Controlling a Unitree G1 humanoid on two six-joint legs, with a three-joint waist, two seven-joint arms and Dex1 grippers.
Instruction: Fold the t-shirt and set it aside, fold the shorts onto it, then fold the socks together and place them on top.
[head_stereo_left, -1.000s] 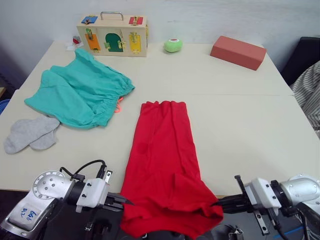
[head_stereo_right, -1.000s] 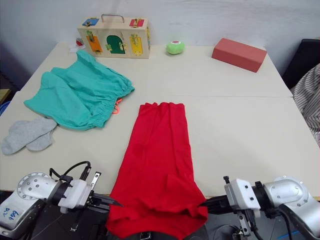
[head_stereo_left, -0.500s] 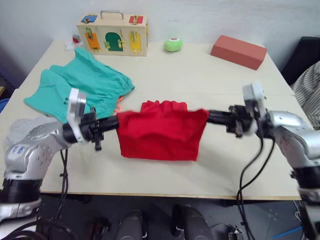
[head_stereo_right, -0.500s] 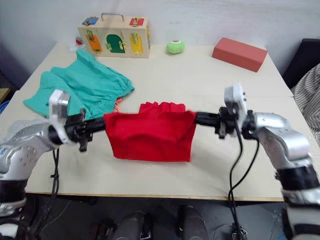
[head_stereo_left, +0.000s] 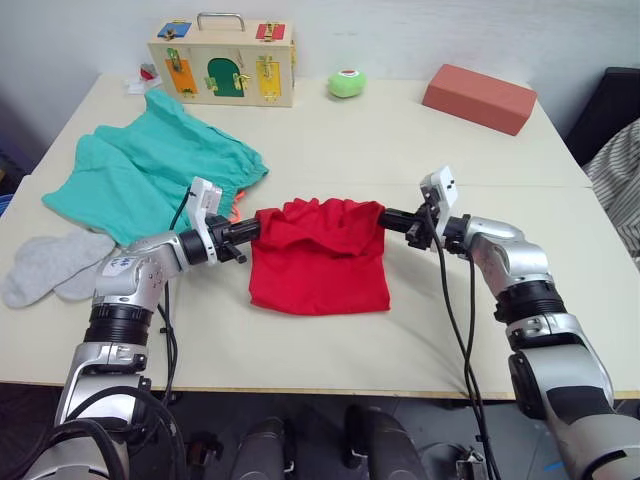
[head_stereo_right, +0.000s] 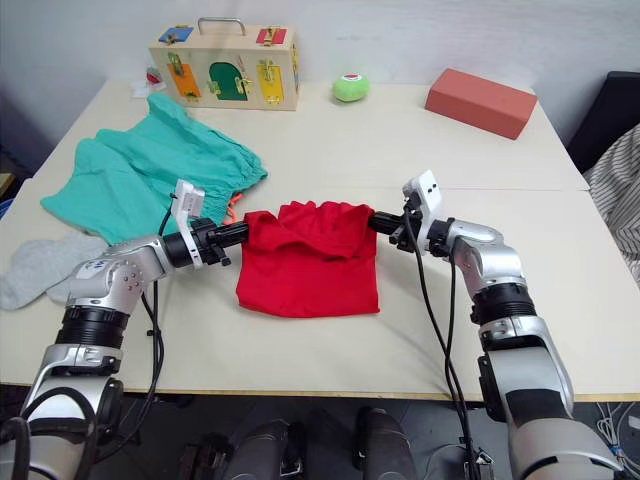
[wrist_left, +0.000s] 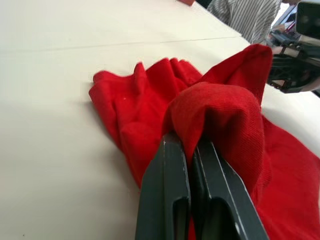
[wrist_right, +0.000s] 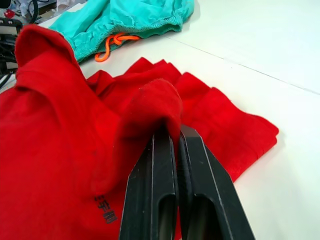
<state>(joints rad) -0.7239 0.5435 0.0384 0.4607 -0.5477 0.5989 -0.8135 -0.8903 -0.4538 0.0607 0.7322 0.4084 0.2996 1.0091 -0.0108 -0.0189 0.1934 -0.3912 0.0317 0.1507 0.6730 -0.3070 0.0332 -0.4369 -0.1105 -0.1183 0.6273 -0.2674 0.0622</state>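
With the t-shirt (head_stereo_left: 318, 262) doubled over at table centre, the shorts (head_stereo_left: 150, 180) at its 10 o'clock, the left gripper (head_stereo_left: 247, 231) and right gripper (head_stereo_left: 385, 215) each pinched a carried corner, and uneven release risked a skewed, bunched fold.

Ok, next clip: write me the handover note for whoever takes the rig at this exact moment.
Left gripper: shut on a corner of the t-shirt.
Right gripper: shut on the t-shirt's opposite corner.
T-shirt lies mid-table, doubled over, held corners at its far edge.
Shorts spread out at far left; socks beside them, nearer the front edge.
Done: t-shirt's fold nearly laid.
Left: release, set t-shirt aside, fold shorts, then socks.
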